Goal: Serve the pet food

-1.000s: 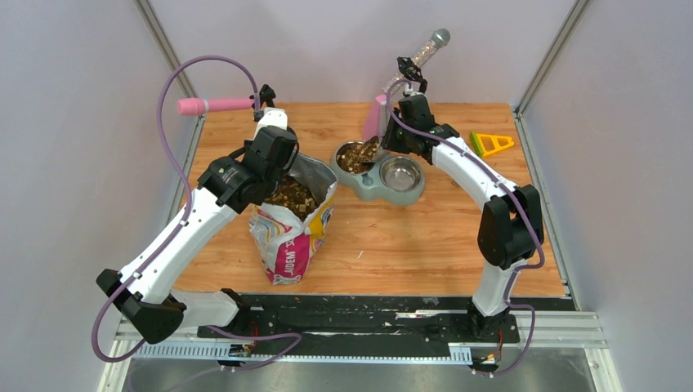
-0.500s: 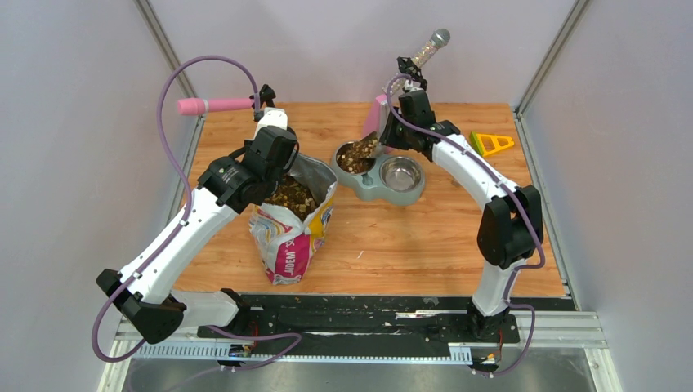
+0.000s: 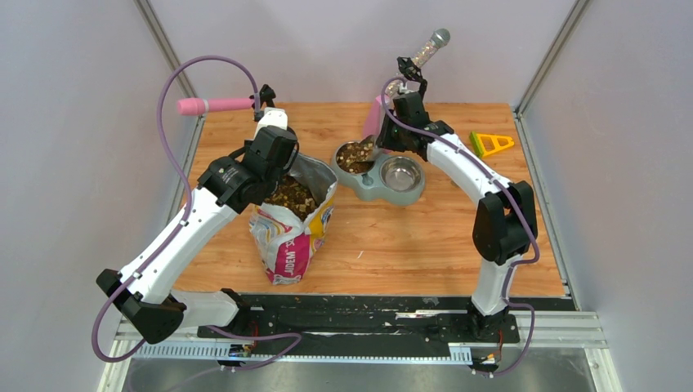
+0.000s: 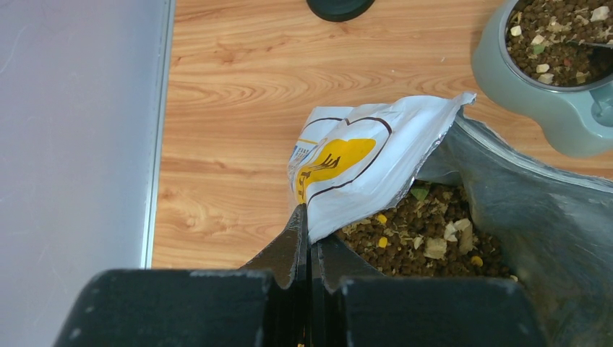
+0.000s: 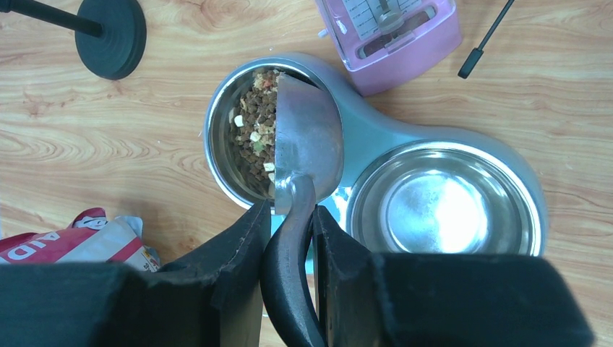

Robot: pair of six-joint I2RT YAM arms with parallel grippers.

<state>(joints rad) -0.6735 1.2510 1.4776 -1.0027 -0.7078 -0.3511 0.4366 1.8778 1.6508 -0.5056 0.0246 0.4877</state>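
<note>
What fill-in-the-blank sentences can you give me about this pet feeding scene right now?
The left gripper is ____ on the rim of the bag. The right gripper holds a metal ____ over the feeder. The pet food fills one bowl; the other bowl is ____.
Missing words: shut; scoop; empty.

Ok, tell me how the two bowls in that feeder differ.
The left bowl holds pet food; the right bowl is empty, bare shiny metal. The scoop tilts over the left bowl; nothing is over the right bowl. Both are round metal bowls set in one grey feeder.
</note>
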